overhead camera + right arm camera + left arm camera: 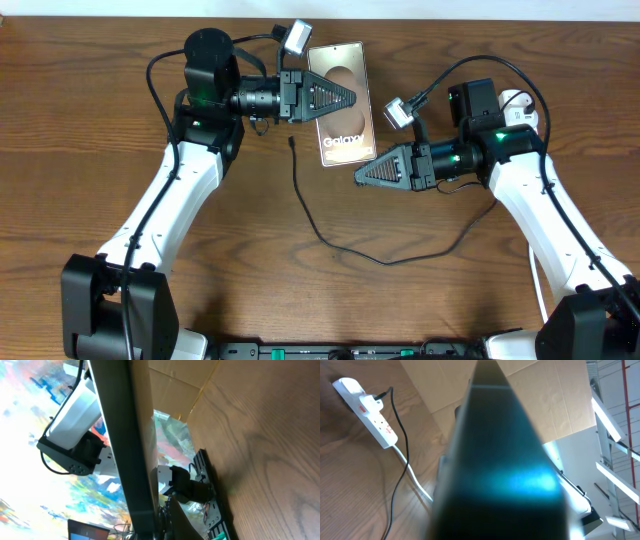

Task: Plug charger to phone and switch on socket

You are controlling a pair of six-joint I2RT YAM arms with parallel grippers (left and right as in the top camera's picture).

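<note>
The phone (345, 140) is held bronze face up in the air above the table's back middle, its "Galaxy" end towards the front. My left gripper (352, 98) is turned on its side across the phone's upper half and looks shut on it. The phone fills the left wrist view as a dark blurred slab (500, 460). My right gripper (360, 177), also on its side, points at the phone's front right corner. A dark edge-on bar, probably the phone (117, 435), crosses its view, and its jaws are hidden. The charger's plug tip (290, 141) lies loose left of the phone. The socket (517, 103) sits behind the right arm.
The black charger cable (330, 240) loops across the middle of the table to the socket. In the left wrist view the socket (370, 412) shows with the black cable (400, 445) plugged in and its white cord. A cardboard sheet (545, 400) stands behind.
</note>
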